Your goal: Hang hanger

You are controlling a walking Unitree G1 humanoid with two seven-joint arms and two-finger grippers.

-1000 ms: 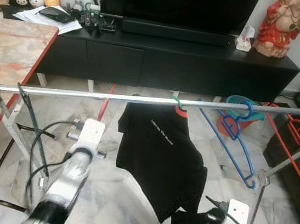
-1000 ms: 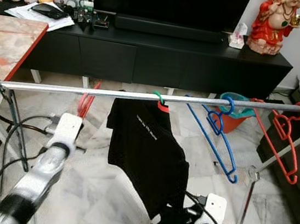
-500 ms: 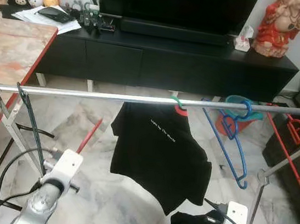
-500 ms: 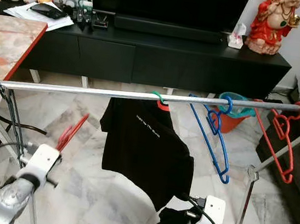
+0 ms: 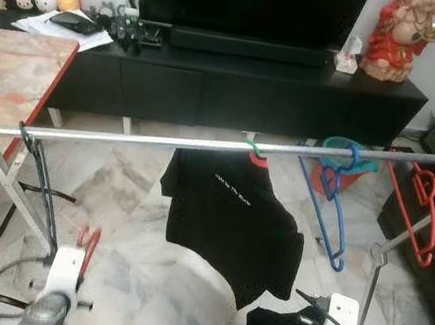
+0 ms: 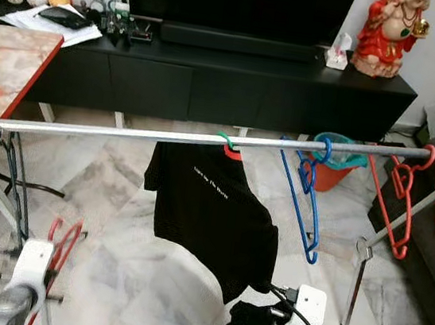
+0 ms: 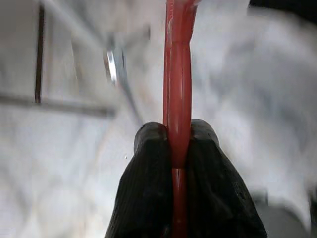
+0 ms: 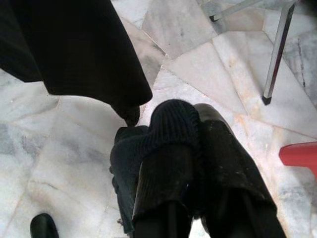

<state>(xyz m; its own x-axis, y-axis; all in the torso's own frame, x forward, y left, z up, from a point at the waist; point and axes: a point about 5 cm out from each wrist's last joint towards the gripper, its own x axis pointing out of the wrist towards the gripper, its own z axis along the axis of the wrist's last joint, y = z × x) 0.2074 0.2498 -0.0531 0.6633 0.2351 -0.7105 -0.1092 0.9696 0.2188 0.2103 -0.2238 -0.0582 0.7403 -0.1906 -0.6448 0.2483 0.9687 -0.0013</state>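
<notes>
Left wrist view: the left gripper point(image 7: 178, 148) clamps its 2 black fingers point(image 7: 148, 173) on a thin red plastic hanger point(image 7: 178, 74), low, well below the silver metal rail point(image 5: 204, 143). The right gripper point(image 8: 195, 144) pinches black knit cloth point(image 8: 171, 121).

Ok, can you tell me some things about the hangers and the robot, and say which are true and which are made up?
1. The left pincer is shut on a red hanger. True.
2. The black shirt lies on the floor. False: it hangs from the rail.
3. A blue hanger hangs on the rail. True.
4. The right pincer is open. False: it is shut on dark cloth.
5. The left pincer's hanger is already on the rail. False: it is low, near the floor.
</notes>
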